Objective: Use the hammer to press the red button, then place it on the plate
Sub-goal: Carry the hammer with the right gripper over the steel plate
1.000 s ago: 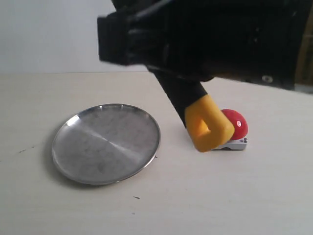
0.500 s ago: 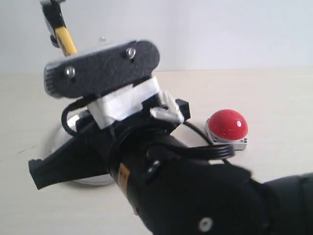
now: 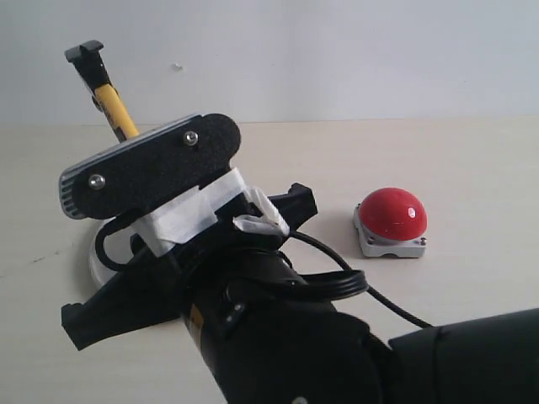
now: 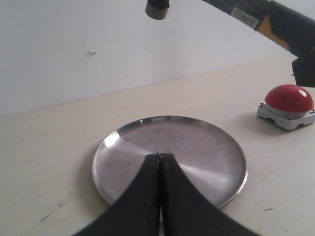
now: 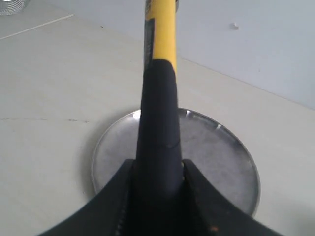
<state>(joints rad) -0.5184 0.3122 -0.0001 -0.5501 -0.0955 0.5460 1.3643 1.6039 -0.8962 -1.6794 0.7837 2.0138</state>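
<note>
The hammer [image 3: 116,109] slants up to the left; its dark head [image 3: 84,55] is high above the table and its lower handle is hidden behind my right arm. My right gripper [image 5: 157,167] is shut on the black handle, and the yellow neck [image 5: 161,44] points away over the plate [image 5: 216,152]. The plate [image 4: 202,142] lies ahead of my left gripper [image 4: 160,156], which is shut and holds nothing. The red button [image 3: 392,215] sits on its grey base to the right, apart from the hammer. The hammer head [image 4: 157,7] also shows in the left wrist view.
My right arm's black body [image 3: 278,337] fills the lower exterior view and hides most of the plate; only a sliver of rim [image 3: 95,261] shows. A cable [image 3: 370,295] loops from it. The pale table [image 3: 472,295] meets a white wall behind.
The right arm has swung the hammer away from the red button and over to the plate side, head raised up-left. In the last half second the hammer sank slightly.
</note>
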